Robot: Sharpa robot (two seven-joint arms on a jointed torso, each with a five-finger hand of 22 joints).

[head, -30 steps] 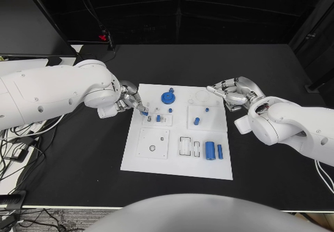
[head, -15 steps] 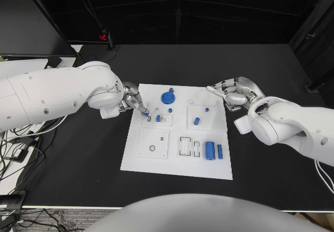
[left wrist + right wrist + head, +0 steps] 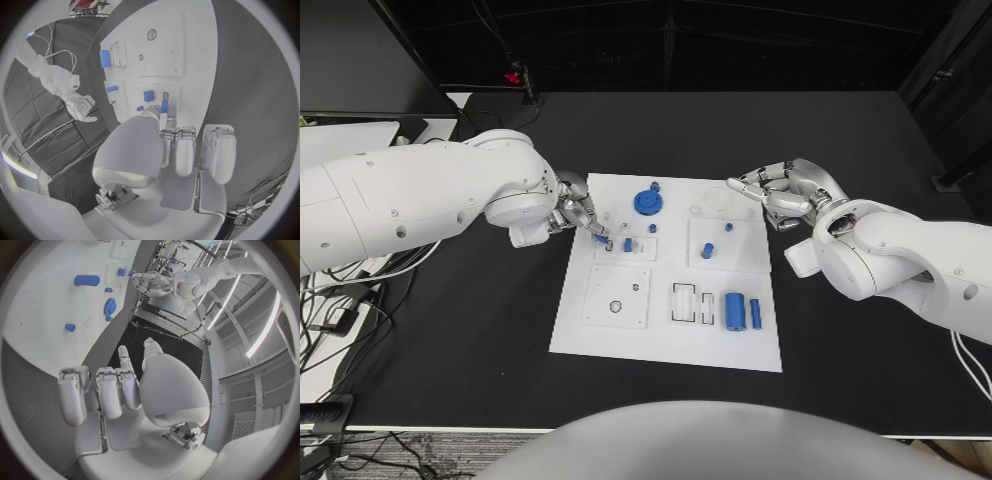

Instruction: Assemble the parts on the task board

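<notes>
The white task board lies mid-table. My left hand is at the board's left edge and pinches a small blue part over the upper left module; in the left wrist view the small blue part sits at the fingertips. Beside it stands a blue block. A blue gear, a small peg, another peg, a blue cylinder and a thin blue bar are on the board. My right hand hovers at the upper right corner, fingers curled, holding nothing.
A round outline is marked on the board near my right hand. A bare white plate with holes fills the board's lower left. Black table surrounds the board. Cables hang off the table's left edge.
My left arm has swung slightly toward the board, and its hand with the small blue part has edged a little down and right. The right hand has not moved.
</notes>
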